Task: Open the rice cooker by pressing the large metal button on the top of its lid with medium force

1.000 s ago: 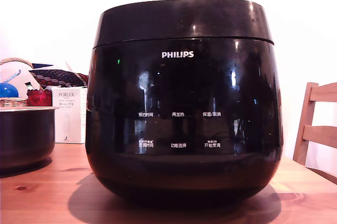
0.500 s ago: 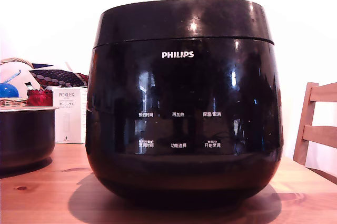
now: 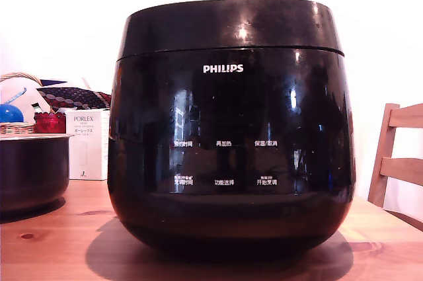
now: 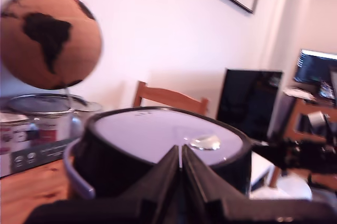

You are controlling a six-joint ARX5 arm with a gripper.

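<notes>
Exterior view, cooker: the rice cooker (image 3: 231,129) is seen standing upright on the wooden table (image 3: 53,241), front labels turned to the camera, so that its top can be reached from above.
Exterior view, lid: the lid (image 3: 230,24) is seated flat on the body with only a thin seam showing (judged latched, the press not yet made).
Exterior view, pincer: no part of the arm is seen here, so nothing can be placed relative to it from this view.
Exterior view, surroundings: a smaller dark pot (image 3: 32,170) and a white carton (image 3: 88,143) are set off at the exterior view's left, well apart from the cooker; a wooden chair (image 3: 396,155) is seen at the right.
Wrist view, pincer: the gripper (image 4: 180,163) is shown with its two black fingers pressed together into a blunt wedge (nothing pinched), a form judged suited to pushing.
Wrist view, button: the metal button (image 4: 205,141) is seen on the pale glossy lid top, just ahead of the fingertips and slightly to one side.
Wrist view, contact: the tips appear near the lid surface; whether it is touched cannot be told.
Wrist view, background: a blurred globe (image 4: 51,38) is seen behind.
</notes>
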